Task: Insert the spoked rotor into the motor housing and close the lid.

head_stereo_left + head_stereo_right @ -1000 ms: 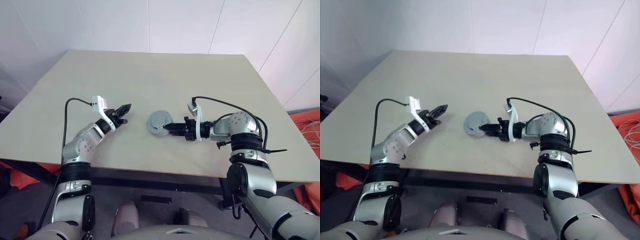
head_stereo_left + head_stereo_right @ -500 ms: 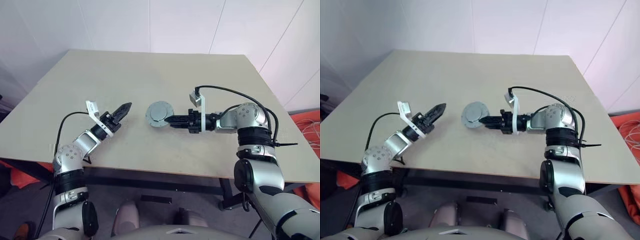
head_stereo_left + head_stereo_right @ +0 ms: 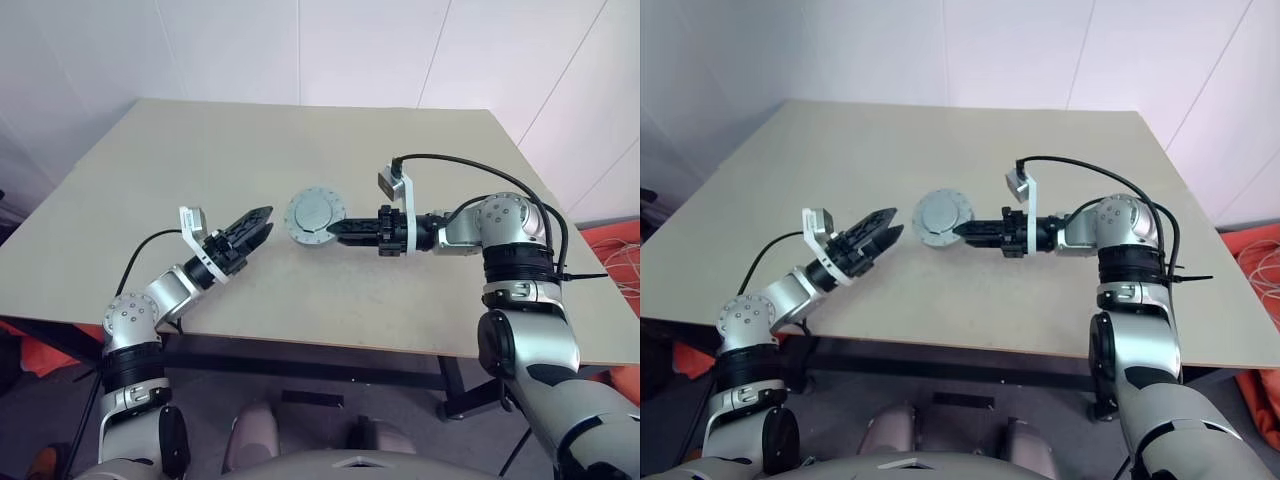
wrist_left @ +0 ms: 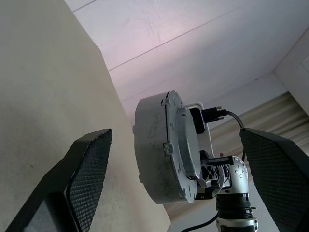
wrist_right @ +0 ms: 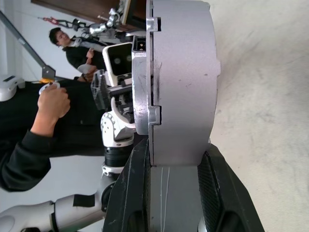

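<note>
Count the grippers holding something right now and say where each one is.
1. The right gripper is shut on the closed motor housing, held flat above the table. The left gripper hangs open and empty beside it.

Big beige table (image 3: 300, 140) with a plain matte top, pushed up near a white panelled wall (image 3: 300, 50) with thin seams running across it. The floor (image 3: 330, 390) under the front edge is dark grey. Orange fabric (image 3: 615, 250) is bunched up on the floor off the right side with some pale cables on it, and more orange (image 3: 40, 350) peeks out under the left edge. In the right wrist view a person in black (image 5: 34, 140) stands in the background with some equipment behind them. Lighting is soft and even.
</note>
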You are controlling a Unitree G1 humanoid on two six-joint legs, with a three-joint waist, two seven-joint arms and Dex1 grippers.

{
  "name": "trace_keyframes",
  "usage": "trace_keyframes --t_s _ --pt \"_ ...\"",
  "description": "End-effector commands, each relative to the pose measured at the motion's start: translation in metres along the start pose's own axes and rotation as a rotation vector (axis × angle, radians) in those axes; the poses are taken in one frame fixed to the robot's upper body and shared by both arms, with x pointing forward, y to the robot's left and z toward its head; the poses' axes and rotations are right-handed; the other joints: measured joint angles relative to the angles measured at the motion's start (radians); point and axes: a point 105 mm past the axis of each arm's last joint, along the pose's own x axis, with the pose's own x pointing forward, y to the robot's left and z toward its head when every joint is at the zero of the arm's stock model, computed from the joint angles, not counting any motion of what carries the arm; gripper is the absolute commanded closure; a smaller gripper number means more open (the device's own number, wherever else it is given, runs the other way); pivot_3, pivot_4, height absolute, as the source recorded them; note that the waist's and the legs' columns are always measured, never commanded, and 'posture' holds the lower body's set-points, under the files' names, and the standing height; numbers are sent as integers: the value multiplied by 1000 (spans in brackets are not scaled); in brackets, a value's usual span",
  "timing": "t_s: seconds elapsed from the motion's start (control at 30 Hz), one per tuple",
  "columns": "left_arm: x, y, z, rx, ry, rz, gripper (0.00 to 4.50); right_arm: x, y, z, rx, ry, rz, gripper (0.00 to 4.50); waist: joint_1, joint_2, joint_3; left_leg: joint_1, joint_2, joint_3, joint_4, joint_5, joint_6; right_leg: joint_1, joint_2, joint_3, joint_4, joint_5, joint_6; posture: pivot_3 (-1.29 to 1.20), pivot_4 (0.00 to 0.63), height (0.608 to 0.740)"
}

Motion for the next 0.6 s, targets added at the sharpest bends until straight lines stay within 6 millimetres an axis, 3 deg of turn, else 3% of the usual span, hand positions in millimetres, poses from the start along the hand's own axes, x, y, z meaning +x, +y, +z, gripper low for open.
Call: trace_keyframes --t_s 0.03,0.6 --pt "3 -12 1 -14 5 -55 0 3 43 9 -135 20 138 3390 0 0 0 0 0 0 0 0 0 0 0 0 0 0 0 0 0 740" --pt "17 -31 -16 -31 84 -154 0 18 47 -11 -145 107 175 3390 0 0 0 0 0 -1 3 0 0 2 0 0 0 1 2 0 0 740"
